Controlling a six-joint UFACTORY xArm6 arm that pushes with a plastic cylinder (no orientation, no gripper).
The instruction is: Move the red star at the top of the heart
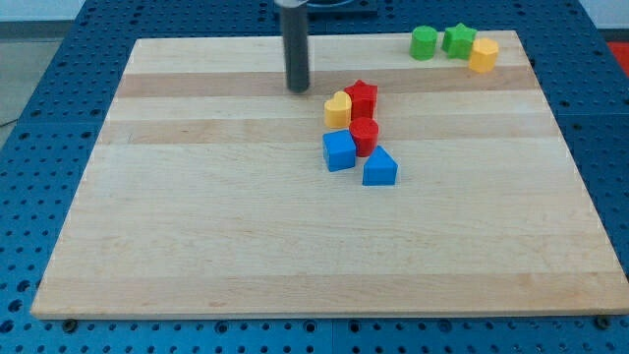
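The red star (363,97) sits near the board's middle top, touching the right side of the yellow heart (338,109). My tip (298,89) is a dark rod standing to the left of and slightly above the heart, a short gap away from both blocks. A red cylinder (365,136) lies just below the star and the heart.
A blue cube (339,150) and a blue triangular block (379,168) lie below the red cylinder. At the top right corner stand a green cylinder (424,42), a green star (458,40) and a yellow block (483,55). The wooden board (197,246) lies on a blue pegboard.
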